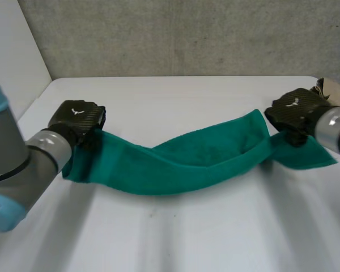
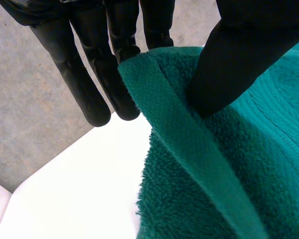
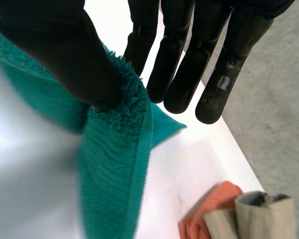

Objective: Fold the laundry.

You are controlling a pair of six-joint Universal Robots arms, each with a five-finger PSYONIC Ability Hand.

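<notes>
A green towel (image 1: 198, 158) hangs in a sagging band between my two hands, low over the white table (image 1: 187, 238). My left hand (image 1: 76, 119) holds its left end. In the left wrist view the thumb (image 2: 239, 59) presses the towel's hemmed edge (image 2: 179, 144) against the fingers (image 2: 89, 84). My right hand (image 1: 294, 110) holds the right end, with a loose corner (image 1: 306, 156) hanging below it. There the thumb (image 3: 65, 50) pinches the towel (image 3: 114, 164) against the straight fingers (image 3: 174, 64).
An orange cloth (image 3: 209, 211) and a beige cloth (image 3: 259, 216) lie at the table's right edge, beyond my right hand; the beige one (image 1: 328, 88) also peeks out behind that hand. A grey wall stands behind the table.
</notes>
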